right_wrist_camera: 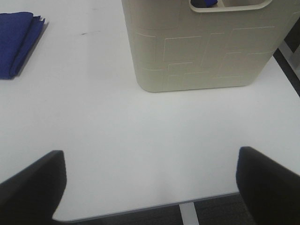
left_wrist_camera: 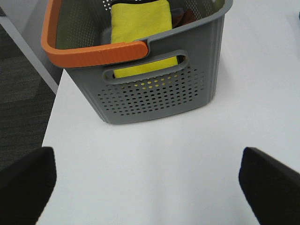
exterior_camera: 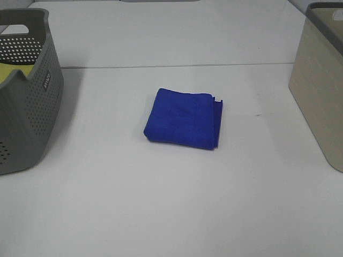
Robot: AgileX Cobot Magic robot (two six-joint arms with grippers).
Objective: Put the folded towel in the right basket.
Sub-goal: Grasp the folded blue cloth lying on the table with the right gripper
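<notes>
The folded towel [exterior_camera: 184,118] is a deep, even blue with a faint checked weave. It is folded into a near square and lies flat. Its stacked layers show along the edge facing the right basket [exterior_camera: 321,85], and one layer pokes out slightly at the far corner of that edge. It sits near the middle of the white bench [exterior_camera: 171,214], between the two baskets and well apart from both.

There is one blue towel on the bench and there are two baskets. The right basket is beige with solid walls marked by a faint relief of rectangles. A scrap of dark blue shows through its handle opening. The left basket [exterior_camera: 27,96] is grey and perforated, with an orange handle [left_wrist_camera: 93,52], and holds one folded yellow cloth [left_wrist_camera: 139,28].

Two grippers show, each only in its own wrist view. The left gripper [left_wrist_camera: 146,157] hangs over bare bench just before the grey basket, its fingers spread wide and holding nothing. The right gripper [right_wrist_camera: 150,154] hangs before the beige basket, likewise spread wide and empty.
</notes>
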